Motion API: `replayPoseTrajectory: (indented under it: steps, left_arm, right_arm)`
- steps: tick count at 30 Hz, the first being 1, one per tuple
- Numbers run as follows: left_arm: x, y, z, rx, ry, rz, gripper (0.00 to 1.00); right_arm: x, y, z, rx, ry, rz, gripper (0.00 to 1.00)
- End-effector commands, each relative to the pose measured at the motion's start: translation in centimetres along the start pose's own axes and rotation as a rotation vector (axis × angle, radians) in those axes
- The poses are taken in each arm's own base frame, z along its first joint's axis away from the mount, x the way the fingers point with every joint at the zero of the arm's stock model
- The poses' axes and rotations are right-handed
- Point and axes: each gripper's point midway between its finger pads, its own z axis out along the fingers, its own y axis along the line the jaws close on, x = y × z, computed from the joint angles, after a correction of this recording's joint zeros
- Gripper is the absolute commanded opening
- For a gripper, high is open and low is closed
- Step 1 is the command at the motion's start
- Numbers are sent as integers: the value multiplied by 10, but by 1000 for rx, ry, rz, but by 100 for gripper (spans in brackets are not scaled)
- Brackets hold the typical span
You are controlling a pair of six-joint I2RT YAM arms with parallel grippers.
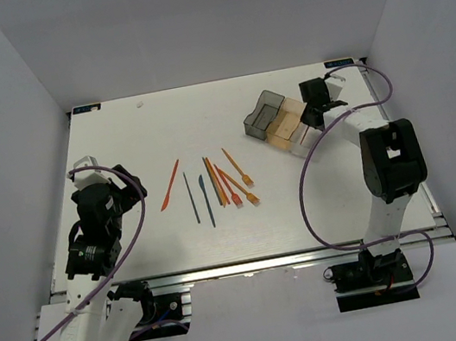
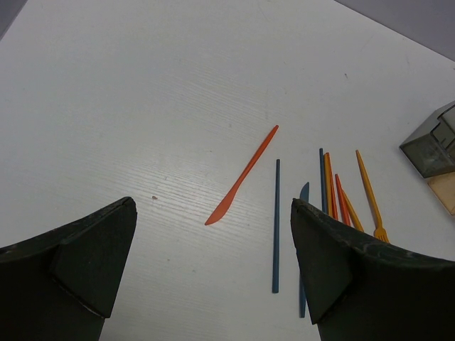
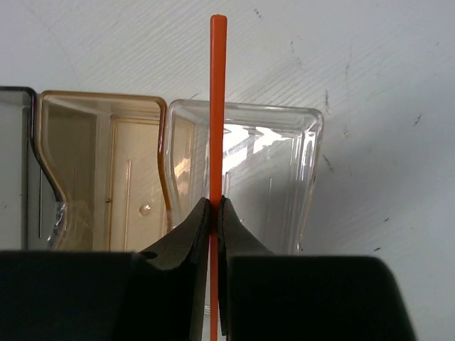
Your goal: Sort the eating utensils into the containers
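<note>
the white desk [image 1: 144,141] carried everything. the containers [image 1: 283,123], three joined bins, sat in the upper right of the top view. the loose utensils [image 1: 209,187] lay fanned out at the centre of that frame, well apart from the bins. the left fingers [image 2: 92,263] hung spread wide and empty at the left, with an orange knife [image 2: 242,177] on the desk beyond the gap. the right fingers [image 3: 188,238] were pinched tight on an orange stick [image 3: 217,85]. they held it above the clear bin [image 3: 274,163], close to the wall it shares with the orange bin [image 3: 106,163], and the stick's far end reached past the far rim. the step in hand looked like the drop of that stick. the next move probably called for parting the fingers right there, though so long a stick could catch on the rim.
</note>
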Motion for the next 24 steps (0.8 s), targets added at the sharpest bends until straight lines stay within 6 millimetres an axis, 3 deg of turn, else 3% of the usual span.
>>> replayPoseTrajectory:
  steps: [1, 5, 7, 14, 18, 20, 21, 24]
  left_arm:
    - [0, -3, 2, 17, -4, 7, 98]
    - [-1, -4, 1, 21, -9, 5, 98]
    - [-1, -4, 0, 21, -10, 5, 98]
    - [-2, -3, -1, 22, -15, 2, 98]
    - [-2, -3, -1, 20, -16, 4, 98]
    - [-2, -3, -2, 21, -18, 5, 98]
    - [-2, -2, -1, 14, -17, 5, 98]
    - [-2, -1, -1, 6, -19, 4, 98]
  right_arm:
    - [-5, 8, -6, -20, -37, 41, 2]
    - [-1, 9, -8, -21, -32, 34, 17]
    - [2, 8, -9, -16, -23, 38, 32]
    - [-7, 10, -23, -33, -42, 46, 37]
    - [-29, 22, -51, -74, -101, 23, 40]
    - [-36, 30, -67, -101, -140, -1, 49]
    - [-39, 43, -86, -152, -165, -25, 52]
    - [-31, 73, -119, -294, -192, -155, 67]
